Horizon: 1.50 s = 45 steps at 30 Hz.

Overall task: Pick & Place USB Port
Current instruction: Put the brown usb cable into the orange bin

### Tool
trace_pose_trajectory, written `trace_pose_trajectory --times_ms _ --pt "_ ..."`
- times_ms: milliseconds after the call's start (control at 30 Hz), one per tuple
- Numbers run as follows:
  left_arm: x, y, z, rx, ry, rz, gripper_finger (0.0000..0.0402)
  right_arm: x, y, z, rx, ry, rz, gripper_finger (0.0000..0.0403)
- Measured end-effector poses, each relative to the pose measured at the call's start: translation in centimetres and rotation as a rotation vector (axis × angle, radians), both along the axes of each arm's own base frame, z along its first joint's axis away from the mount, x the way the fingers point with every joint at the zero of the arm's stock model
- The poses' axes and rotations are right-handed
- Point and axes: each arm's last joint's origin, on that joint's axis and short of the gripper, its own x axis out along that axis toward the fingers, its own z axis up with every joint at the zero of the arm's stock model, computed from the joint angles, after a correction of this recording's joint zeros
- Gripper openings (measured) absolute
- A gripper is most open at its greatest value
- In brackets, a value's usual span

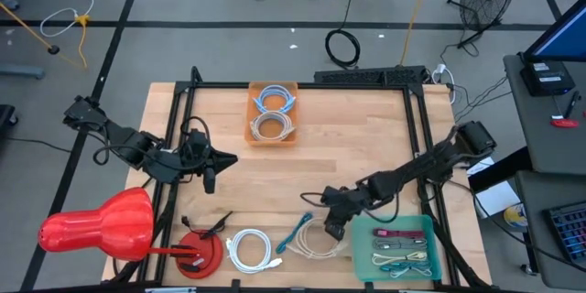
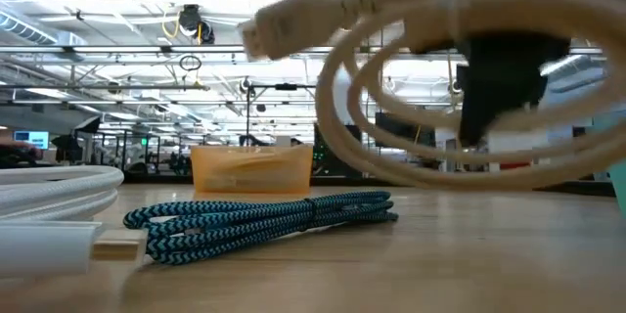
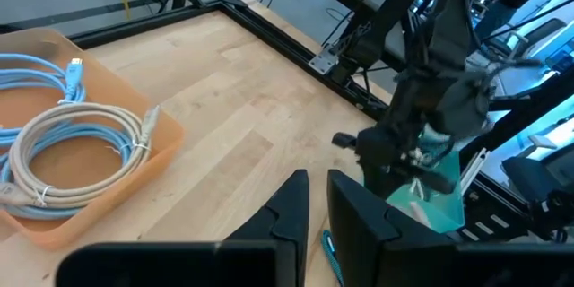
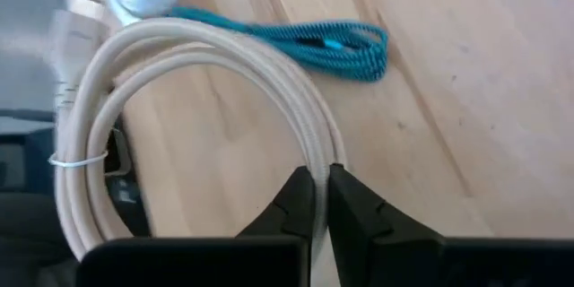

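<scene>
The right gripper has its fingers pinched tight on the beige cable coil, clamped right on the loop's strands. In the low view that coil hangs off the wood, so it's lifted, not lying flat.

Using the green tray as the landmark: the coil and right gripper sit just beside the tray's wall on the side facing the table middle. The tray itself sits at the table's near corner, tucked against the black frame rail, and already has a few small cables in it. So not much room on that side, the rail and table edge box it in.

The teal braided cable lies just past the coil, further from the green tray, very close to the loop and still on the table. Beyond it is the white cable coil, then a red round holder near the front edge, and a big red object hanging past the table's side.

Well apart from the green tray, at the far edge, an orange tray holds two coiled cables. The middle of the table between the two trays is bare wood.

The left gripper waits over the opposite side, fingers nearly together, nothing in them.
</scene>
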Motion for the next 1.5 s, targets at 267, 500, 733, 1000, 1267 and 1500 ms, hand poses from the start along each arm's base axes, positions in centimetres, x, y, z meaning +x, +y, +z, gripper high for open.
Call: trace_pose_trajectory --times_ms 267,500,733,1000,1267,1500 --pt "0.0 0.0 0.0 0.000 0.000 0.001 0.0046 -1.7 -2.5 4.3 0.000 -0.051 -0.109 0.0007" --pt "0.0 0.0 0.0 0.003 0.000 0.004 0.0047 -3.2 -6.7 7.5 -0.103 -0.130 -0.252 0.0007" --pt "0.0 0.1 0.0 0.011 -0.005 0.022 0.0047 -3.8 -12.3 6.8 -0.316 -0.008 -0.341 0.0006" --pt "0.0 0.1 0.0 0.003 -0.004 0.018 0.0047 -3.3 -16.3 3.1 -0.408 0.238 -0.343 0.0006" --pt "0.0 0.1 0.0 -0.003 -0.006 0.019 0.0047 -2.0 -16.3 -0.8 -0.417 0.388 -0.279 0.0006" --pt "0.0 0.1 0.0 -0.009 -0.007 0.020 0.0047 -1.6 -15.4 -2.4 -0.431 0.442 -0.240 0.0040"
